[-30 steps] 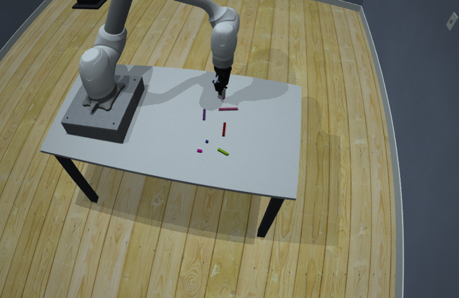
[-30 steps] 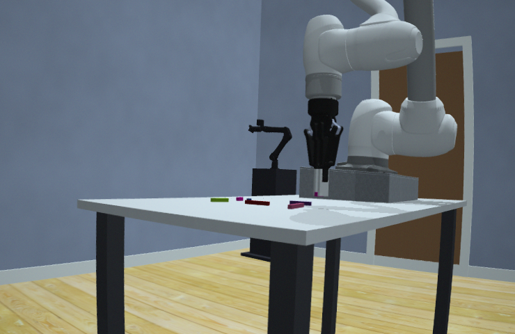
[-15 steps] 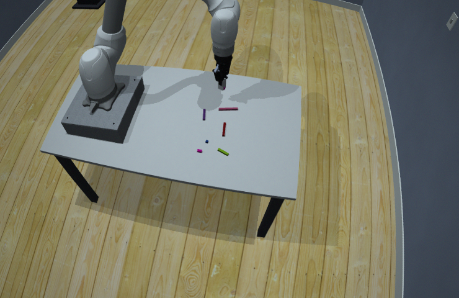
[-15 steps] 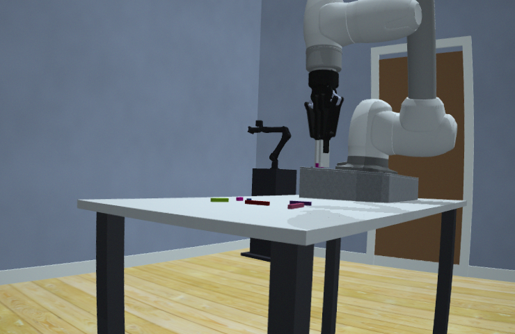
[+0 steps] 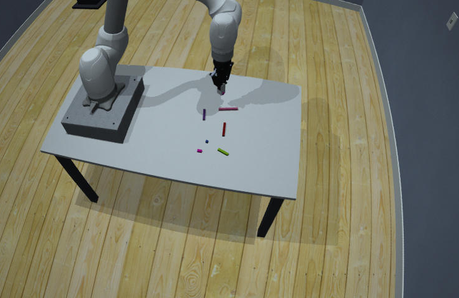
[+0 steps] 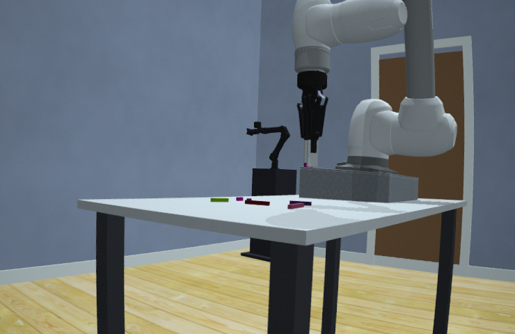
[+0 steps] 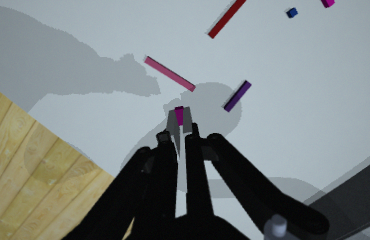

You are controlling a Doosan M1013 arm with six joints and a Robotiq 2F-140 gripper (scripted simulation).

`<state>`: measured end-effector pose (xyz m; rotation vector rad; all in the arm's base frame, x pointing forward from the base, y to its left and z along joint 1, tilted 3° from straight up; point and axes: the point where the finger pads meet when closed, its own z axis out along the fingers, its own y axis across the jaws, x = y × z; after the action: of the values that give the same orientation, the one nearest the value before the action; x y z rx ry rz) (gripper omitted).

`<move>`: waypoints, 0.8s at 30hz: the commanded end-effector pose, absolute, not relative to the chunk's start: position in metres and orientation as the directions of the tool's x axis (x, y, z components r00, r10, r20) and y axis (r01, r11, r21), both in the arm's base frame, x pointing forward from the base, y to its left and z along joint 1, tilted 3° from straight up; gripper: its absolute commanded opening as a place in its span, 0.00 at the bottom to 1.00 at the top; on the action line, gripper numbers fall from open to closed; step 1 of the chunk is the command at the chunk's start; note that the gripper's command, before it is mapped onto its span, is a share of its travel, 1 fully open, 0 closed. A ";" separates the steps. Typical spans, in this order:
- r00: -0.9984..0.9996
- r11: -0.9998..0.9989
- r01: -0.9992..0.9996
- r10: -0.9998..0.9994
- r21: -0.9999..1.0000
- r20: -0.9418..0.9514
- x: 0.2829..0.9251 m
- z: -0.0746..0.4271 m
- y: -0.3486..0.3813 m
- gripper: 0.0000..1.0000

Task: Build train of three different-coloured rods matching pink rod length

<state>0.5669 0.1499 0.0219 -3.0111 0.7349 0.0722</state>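
My gripper (image 5: 222, 90) is shut on a small magenta rod (image 7: 179, 115) and holds it well above the back of the table, as the exterior view (image 6: 305, 164) also shows. Below it on the white table lie the pink rod (image 5: 227, 108) and a purple rod (image 5: 204, 113). Nearer the front lie a red rod (image 5: 223, 128), a tiny blue rod (image 5: 206, 141), a second magenta rod (image 5: 199, 150) and a lime rod (image 5: 222, 151). All lie apart from each other. The wrist view shows the pink rod (image 7: 170, 74) and the purple rod (image 7: 237, 95) just beyond the fingertips.
The arm's grey base block (image 5: 103, 105) stands on the table's left part. The table's back edge is close behind the gripper. A black stand with a small arm (image 6: 273, 173) stands beyond the table.
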 end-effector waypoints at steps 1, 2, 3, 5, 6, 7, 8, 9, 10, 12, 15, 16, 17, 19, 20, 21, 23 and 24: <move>0.798 -0.798 -0.602 -0.601 -0.016 -0.055 0.571 0.021 0.123 0.03; 0.770 -0.770 -0.637 -0.636 -0.014 -0.056 0.571 0.020 0.115 0.03; 0.770 -0.770 -0.637 -0.636 -0.014 -0.056 0.571 0.020 0.115 0.03; 0.683 -0.684 -0.729 -0.728 -0.006 -0.057 0.573 0.020 0.094 0.03; 0.665 -0.666 -0.746 -0.744 -0.005 -0.057 0.573 0.019 0.090 0.03; 0.647 -0.648 -0.762 -0.760 -0.004 -0.057 0.573 0.019 0.086 0.03; 0.616 -0.617 -0.787 -0.785 -0.001 -0.057 0.574 0.019 0.080 0.03; 0.578 -0.579 -0.815 -0.814 0.001 -0.057 0.574 0.019 0.072 0.03; 0.541 -0.542 -0.841 -0.839 0.004 -0.057 0.574 0.018 0.064 0.03; 0.465 -0.466 -0.885 -0.884 0.009 -0.057 0.574 0.018 0.050 0.03; 0.343 -0.344 -0.939 -0.938 0.016 -0.055 0.573 0.017 0.028 0.03; 0.301 -0.303 -0.953 -0.952 0.019 -0.054 0.572 0.016 0.021 0.03; 0.259 -0.260 -0.965 -0.964 0.021 -0.054 0.571 0.016 0.013 0.03; 0.172 -0.174 -0.984 -0.984 0.026 -0.052 0.570 0.015 -0.001 0.03; 0.172 -0.174 -0.984 -0.984 0.026 -0.052 0.570 0.015 -0.001 0.03; 0.172 -0.174 -0.984 -0.984 0.026 -0.052 0.570 0.015 -0.001 0.03; 0.023 -0.024 -0.999 -0.999 0.034 -0.048 0.567 0.014 -0.025 0.03; -0.001 0.000 -0.999 -0.999 0.035 -0.047 0.566 0.014 -0.029 0.03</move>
<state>0.5685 -0.0087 0.0148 -2.3448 2.0615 0.0944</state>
